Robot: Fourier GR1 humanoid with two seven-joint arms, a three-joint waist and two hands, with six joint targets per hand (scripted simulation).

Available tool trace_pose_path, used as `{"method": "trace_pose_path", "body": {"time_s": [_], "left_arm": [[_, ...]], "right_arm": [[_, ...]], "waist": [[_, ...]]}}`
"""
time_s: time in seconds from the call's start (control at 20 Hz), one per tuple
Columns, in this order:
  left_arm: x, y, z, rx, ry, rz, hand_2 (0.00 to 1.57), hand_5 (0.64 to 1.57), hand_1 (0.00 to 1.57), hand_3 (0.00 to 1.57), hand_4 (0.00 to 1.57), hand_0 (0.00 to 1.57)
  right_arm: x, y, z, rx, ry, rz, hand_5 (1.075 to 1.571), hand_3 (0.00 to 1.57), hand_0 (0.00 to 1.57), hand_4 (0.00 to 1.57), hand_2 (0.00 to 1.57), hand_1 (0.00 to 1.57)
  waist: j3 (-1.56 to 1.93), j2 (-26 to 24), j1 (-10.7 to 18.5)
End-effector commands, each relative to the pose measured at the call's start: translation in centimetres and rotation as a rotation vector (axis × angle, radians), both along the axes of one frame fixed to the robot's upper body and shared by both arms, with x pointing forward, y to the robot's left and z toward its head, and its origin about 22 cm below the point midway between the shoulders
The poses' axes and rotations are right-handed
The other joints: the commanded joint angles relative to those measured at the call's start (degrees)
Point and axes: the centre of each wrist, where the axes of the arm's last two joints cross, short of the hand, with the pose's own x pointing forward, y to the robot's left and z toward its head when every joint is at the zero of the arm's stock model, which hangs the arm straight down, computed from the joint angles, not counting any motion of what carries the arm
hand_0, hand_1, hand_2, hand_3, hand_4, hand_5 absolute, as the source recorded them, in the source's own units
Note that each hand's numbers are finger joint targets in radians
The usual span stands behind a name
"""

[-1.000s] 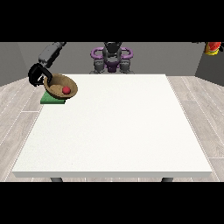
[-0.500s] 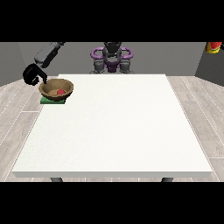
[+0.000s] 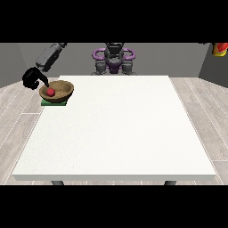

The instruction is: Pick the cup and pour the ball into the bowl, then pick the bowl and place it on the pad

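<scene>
The brown bowl holds the red ball and sits on the green pad at the tabletop's ten-o'clock corner, beside its left edge. The robot hand at the view's left is at the bowl's rim; whether it grasps I cannot tell. White tabletop spreads toward four o'clock.

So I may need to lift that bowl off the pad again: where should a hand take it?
At the rim of the brown bowl, from above on its outer side: it sits upright and open on the green pad, ball inside.

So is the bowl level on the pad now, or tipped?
Level, as far as this view shows: the bowl sits upright on the green pad, rim even, the red ball inside.
</scene>
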Motion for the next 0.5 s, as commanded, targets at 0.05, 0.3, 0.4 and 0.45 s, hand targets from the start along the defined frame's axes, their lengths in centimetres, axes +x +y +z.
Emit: {"method": "trace_pose_path", "body": {"time_s": [0.05, 0.3, 0.4, 0.45], "left_arm": [[0.5, -0.1, 1.2, 0.001, -0.043, -0.01, 0.0, 1.565, 0.0, 0.0, 1.19, 0.0], [0.2, -0.3, 1.4, 0.012, -0.056, -0.009, 0.0, 1.568, 0.0, 0.0, 1.19, 0.0], [-0.5, 0.5, 2.3, 0.017, -0.055, -0.006, 0.0, 1.568, 0.0, 0.0, 1.2, 0.0], [0.3, 0.0, 1.7, 0.011, -0.009, -0.01, 0.0, 1.568, 0.0, 0.0, 1.21, 0.0]], "right_arm": [[2.6, 1.9, 1.7, 0.023, -0.062, -0.006, 1.534, 0.67, 1.43, 0.0, 1.38, 1.43], [1.9, 0.4, 1.7, -0.054, 0.008, 0.025, 1.469, 1.01, 0.64, 0.0, 0.69, 0.64], [1.3, -0.8, 2.4, -0.102, 0.025, 0.09, 1.442, 0.0, 0.0, 0.0, 0.21, 0.0], [2.3, 1.1, 1.7, -0.099, 0.08, 0.119, 1.435, 0.0, 0.0, 0.0, 0.0, 0.0]], "waist": [[0.01, 3.1, 0.9], [0.01, 2.9, 2.3], [0.01, 3.7, 2.4], [-0.01, 0.8, 1.3]]}}
